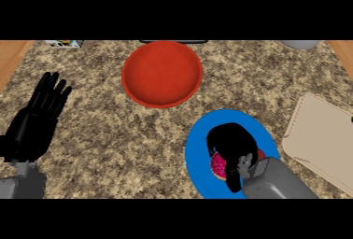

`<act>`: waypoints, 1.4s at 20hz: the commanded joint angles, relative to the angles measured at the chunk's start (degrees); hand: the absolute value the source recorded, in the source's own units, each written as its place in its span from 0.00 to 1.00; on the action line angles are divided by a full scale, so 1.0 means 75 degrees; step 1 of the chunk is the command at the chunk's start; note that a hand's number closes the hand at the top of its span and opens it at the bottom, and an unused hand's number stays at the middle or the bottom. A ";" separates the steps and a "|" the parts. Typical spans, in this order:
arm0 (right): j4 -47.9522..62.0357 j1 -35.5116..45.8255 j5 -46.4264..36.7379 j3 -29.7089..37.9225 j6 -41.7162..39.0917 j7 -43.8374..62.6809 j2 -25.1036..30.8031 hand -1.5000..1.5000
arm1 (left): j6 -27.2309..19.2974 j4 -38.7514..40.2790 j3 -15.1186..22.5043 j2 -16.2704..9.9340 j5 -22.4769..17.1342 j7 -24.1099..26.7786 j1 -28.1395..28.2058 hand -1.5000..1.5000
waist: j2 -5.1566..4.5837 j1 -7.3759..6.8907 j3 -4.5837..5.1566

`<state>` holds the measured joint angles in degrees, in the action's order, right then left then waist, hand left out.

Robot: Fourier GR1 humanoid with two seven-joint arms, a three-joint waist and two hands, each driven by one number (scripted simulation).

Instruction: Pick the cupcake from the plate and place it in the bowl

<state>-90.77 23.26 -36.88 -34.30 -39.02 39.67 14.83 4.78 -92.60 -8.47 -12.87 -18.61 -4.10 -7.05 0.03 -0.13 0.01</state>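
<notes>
Nearest the lower edge, the right forearm (279,182) comes in at the right and ends in the right hand (234,147), which lies over the blue plate (200,140). The hand's fingers bend down and cover most of the cupcake (218,165); only a pink, speckled part of it shows at the hand's left side, with a sliver of red at the hand's right. The cupcake is on the plate, under the hand, and the fingers look curled round it, though the hand hides how far they close. The plate sits on the speckled brown counter (138,149), right of the middle.

At the lower left, the left forearm (21,184) rises from the edge to the left hand (34,123), which rests open with its fingers straight and pointing up, holding nothing.

To the right of the plate, just beside it, lies a beige cutting board (321,137), tilted so one corner points toward the far side.

Farther off, beyond the plate and a little left of it, stands the red bowl (162,74), apart from the plate.

At the far edge of the counter a grey rounded thing (300,44) shows at the right, a dark strip (172,41) behind the bowl, and a small patterned thing (63,43) at the left; none of these is clear enough to name. Wooden strips (12,58) flank the counter on both sides.
</notes>
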 commanded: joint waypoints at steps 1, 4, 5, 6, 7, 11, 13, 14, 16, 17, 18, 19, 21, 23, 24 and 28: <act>0.0220 -0.0002 -0.0760 -0.0119 0.0176 -0.0498 -0.0200 1.00 | 0.0220 0.0420 -0.0201 -0.0014 -0.0025 0.0274 -0.0110 0.50 | -0.0006 0.0000 0.0000; 0.0665 0.0842 -0.0799 -0.0689 0.0249 0.0005 -0.1519 1.00 | -0.0094 -0.0134 0.0156 0.0176 0.0096 -0.0156 -0.0166 0.50 | -0.0016 -0.0108 -0.0002; 0.1064 0.1103 -0.0889 -0.1023 0.0840 -0.0043 -0.1905 1.00 | -0.0054 0.0227 0.0244 0.0232 0.0203 0.0019 -0.0371 0.50 | -0.0054 -0.0180 -0.0002; 0.0922 0.1023 -0.0773 -0.1452 0.1394 -0.0085 -0.1920 1.00 | 0.0024 0.0243 0.0132 0.0182 0.0082 0.0046 -0.0347 0.50 | -0.0054 -0.0244 -0.0002; 0.1294 0.1535 -0.0630 -0.1543 0.1676 -0.0183 -0.1932 1.00 | 0.0085 0.0200 0.0192 0.0087 0.0055 -0.0161 -0.0511 0.50 | -0.0077 -0.0371 -0.0004; 0.1638 0.2363 0.0048 -0.2334 0.3033 0.0133 -0.1960 1.00 | -0.0278 0.0170 0.0407 0.0349 0.0398 -0.0149 -0.0506 0.50 | -0.0042 -0.0423 -0.0003; 0.1588 0.2801 0.0098 -0.2341 0.3613 0.0580 -0.1967 1.00 | -0.0021 0.0299 0.0233 0.0212 0.0186 -0.0058 -0.0568 0.50 | -0.0031 -0.0319 0.0002; 0.1627 0.3098 0.0197 -0.2315 0.3870 0.0937 -0.1969 1.00 | 0.0015 0.0175 0.0209 0.0211 0.0137 -0.0072 -0.0291 0.50 | -0.0023 -0.0402 0.0004; 0.1053 0.3506 0.0001 -0.2105 0.3913 0.1525 -0.1972 1.00 | -0.0158 0.0437 0.0164 0.0234 0.0276 -0.0021 -0.0579 0.50 | 0.0000 -0.0212 0.0006; 0.1136 0.3765 0.0028 -0.2222 0.4022 0.1941 -0.1973 1.00 | -0.0091 0.0332 0.0325 0.0329 0.0334 0.0047 -0.0370 0.50 | 0.0006 -0.0238 0.0007; 0.1078 0.4093 -0.0088 -0.1776 0.3948 0.2097 -0.1974 1.00 | -0.0324 -0.0174 0.0276 0.0232 0.0235 -0.0529 -0.0488 0.50 | 0.0038 -0.0248 0.0000; 0.0980 0.4265 -0.0235 -0.1874 0.4006 0.2289 -0.1975 1.00 | -0.0106 0.0235 0.0249 0.0224 0.0309 -0.0104 -0.0332 0.50 | 0.0019 -0.0171 0.0006; 0.1015 0.4855 -0.0227 -0.1645 0.4011 0.2883 -0.1975 1.00 | -0.0196 0.0100 0.0242 0.0233 0.0367 -0.0098 -0.0362 0.50 | 0.0029 -0.0187 0.0007; 0.1306 0.4936 -0.0550 -0.1579 0.4333 0.2912 -0.1976 1.00 | -0.0193 0.0188 0.0234 0.0321 0.0354 0.0000 -0.0298 0.50 | 0.0009 -0.0126 0.0006; 0.1195 0.5233 -0.0563 -0.1206 0.4211 0.3087 -0.1976 1.00 | -0.0345 -0.0053 0.0414 0.0507 0.0465 -0.0036 -0.0128 0.50 | 0.0025 -0.0127 0.0004; 0.1624 0.5556 -0.0763 -0.0348 0.4024 0.2789 -0.1974 1.00 | 0.0125 0.0382 -0.0172 0.0030 -0.0030 -0.0045 -0.0357 0.50 | -0.0003 -0.0051 0.0005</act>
<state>-80.74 61.30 -41.17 -41.47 -9.03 57.67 0.39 4.67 -91.29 -8.20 -11.89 -17.52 -4.74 -9.06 0.12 -0.88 0.04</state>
